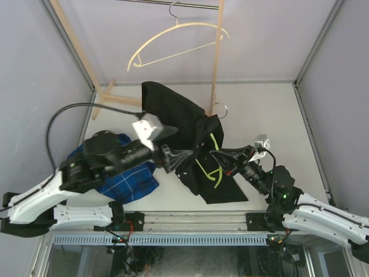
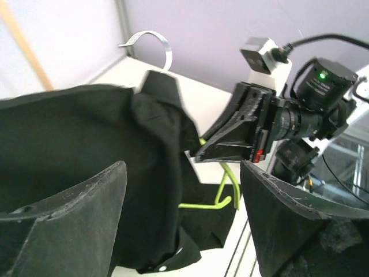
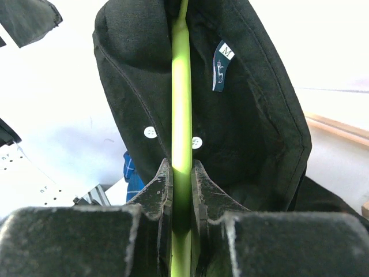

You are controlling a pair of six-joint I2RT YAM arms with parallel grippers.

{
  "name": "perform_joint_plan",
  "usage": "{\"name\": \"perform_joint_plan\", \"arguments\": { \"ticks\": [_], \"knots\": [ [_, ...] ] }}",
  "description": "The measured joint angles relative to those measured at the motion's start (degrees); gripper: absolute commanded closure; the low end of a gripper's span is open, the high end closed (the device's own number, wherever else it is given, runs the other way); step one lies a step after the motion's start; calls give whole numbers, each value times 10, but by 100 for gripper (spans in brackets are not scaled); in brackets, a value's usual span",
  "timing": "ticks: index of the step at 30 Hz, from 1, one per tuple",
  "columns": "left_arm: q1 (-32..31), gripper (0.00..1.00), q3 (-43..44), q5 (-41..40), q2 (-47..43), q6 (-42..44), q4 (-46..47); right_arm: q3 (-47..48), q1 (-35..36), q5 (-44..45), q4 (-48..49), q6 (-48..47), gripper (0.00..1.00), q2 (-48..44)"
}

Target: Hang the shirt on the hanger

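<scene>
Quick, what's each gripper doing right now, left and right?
Left gripper: open, holding nothing.
Right gripper: closed on the lime-green hanger.

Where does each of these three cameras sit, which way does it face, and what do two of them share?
Top external: above and behind the arm bases, looking down on the table; the left arm and right arm show.
Left wrist: on the left arm, looking past its open left tool at the shirt and right tool.
Right wrist: on the right arm, looking along its own fingers, shut on the hanger.
Shared: all three show shirt and hanger.
</scene>
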Motion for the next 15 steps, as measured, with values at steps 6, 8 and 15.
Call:
{"name": "perform_joint_plan", "arguments": {
  "ticks": [6, 8, 15],
  "knots": [
    [0, 11, -55, -111, -118, -16, 26, -41, -1, -2, 47, -27, 100, -37],
    [0, 7, -61, -159, -138, -28, 37, -44, -2, -7, 54, -36, 100, -42],
    [0, 4, -59, -258, -109, -67, 91, -44, -2, -45, 64, -70, 100, -46]
  ]
}}
